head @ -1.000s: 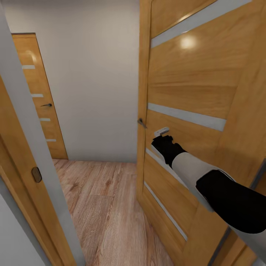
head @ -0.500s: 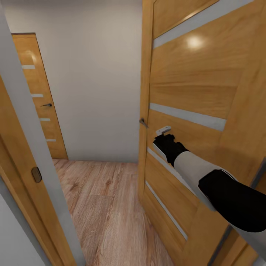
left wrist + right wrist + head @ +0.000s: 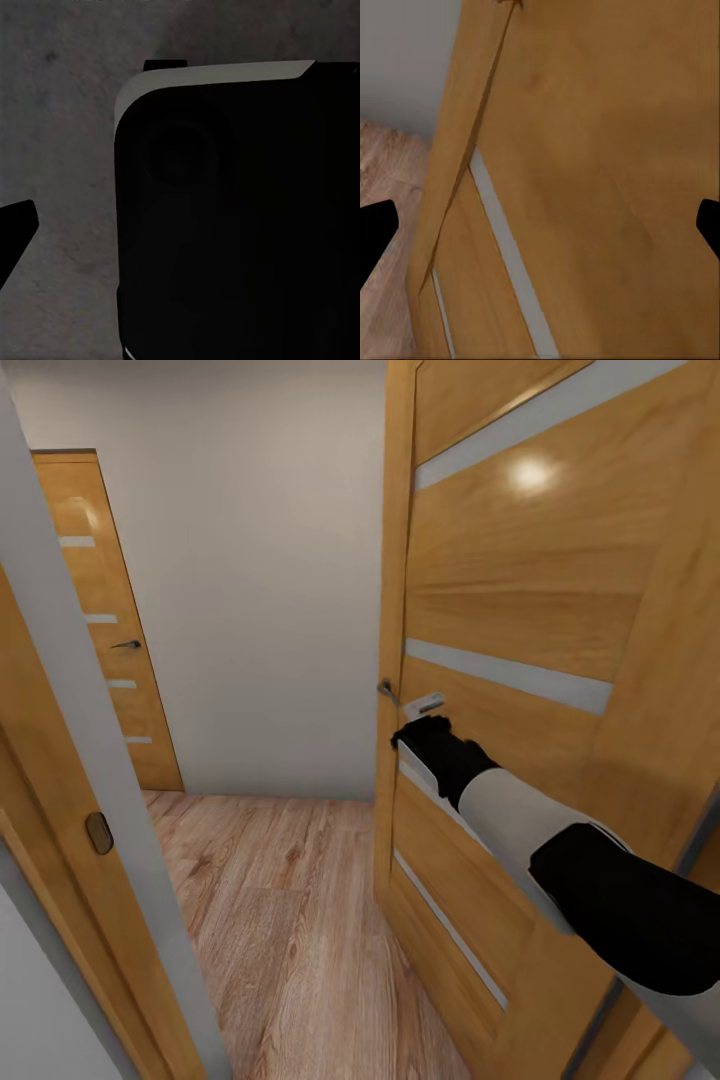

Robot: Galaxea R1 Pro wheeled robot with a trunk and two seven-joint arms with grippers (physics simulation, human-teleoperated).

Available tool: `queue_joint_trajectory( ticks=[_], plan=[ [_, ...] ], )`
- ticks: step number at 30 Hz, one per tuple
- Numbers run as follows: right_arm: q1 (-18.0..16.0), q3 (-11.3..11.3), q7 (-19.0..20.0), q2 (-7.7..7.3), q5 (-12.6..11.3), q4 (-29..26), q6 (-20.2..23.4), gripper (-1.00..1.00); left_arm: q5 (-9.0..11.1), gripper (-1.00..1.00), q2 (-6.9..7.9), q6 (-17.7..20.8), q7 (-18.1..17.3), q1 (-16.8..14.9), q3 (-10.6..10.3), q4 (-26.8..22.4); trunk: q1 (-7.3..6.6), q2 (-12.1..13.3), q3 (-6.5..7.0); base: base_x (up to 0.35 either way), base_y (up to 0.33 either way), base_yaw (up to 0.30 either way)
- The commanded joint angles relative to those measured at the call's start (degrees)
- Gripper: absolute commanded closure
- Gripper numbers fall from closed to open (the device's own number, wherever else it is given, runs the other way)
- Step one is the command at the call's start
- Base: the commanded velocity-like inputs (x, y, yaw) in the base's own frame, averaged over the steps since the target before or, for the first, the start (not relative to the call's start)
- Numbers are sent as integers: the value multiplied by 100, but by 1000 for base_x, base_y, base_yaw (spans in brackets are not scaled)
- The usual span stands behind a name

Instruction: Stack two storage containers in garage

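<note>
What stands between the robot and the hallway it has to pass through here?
A partly open wooden door fills the right side of the doorway; the right gripper is at its face near the handle. The wood floor beyond looks passable.

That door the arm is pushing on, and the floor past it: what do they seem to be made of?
The door looks like honey-coloured wood or wood veneer with a glossy varnish: grain runs across it and a lamp glares off it. Its pale strips could be frosted glass or metal; I can't tell which. The floor looks like light wood planks or laminate, matt, with visible plank seams. It is a render, so these are looks only.
</note>
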Motion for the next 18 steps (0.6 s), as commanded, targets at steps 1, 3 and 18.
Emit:
queue_joint_trajectory(
  ticks=[1,3,18],
  plan=[
    [4,42,-26,0,-139,-8,16,-100,3,-100,1,-15,1,-1,-1,-1,0,-3,-6,0,0,0],
    [23,42,-1,0,-228,-20,14,-100,3,-100,1,-14,1,-1,-2,-1,0,-3,-6,0,0,0],
    [225,42,581,0,-476,-38,-75,-100,3,-100,0,-14,4,-1,3,-1,0,-3,-6,0,0,0]
  ],
)
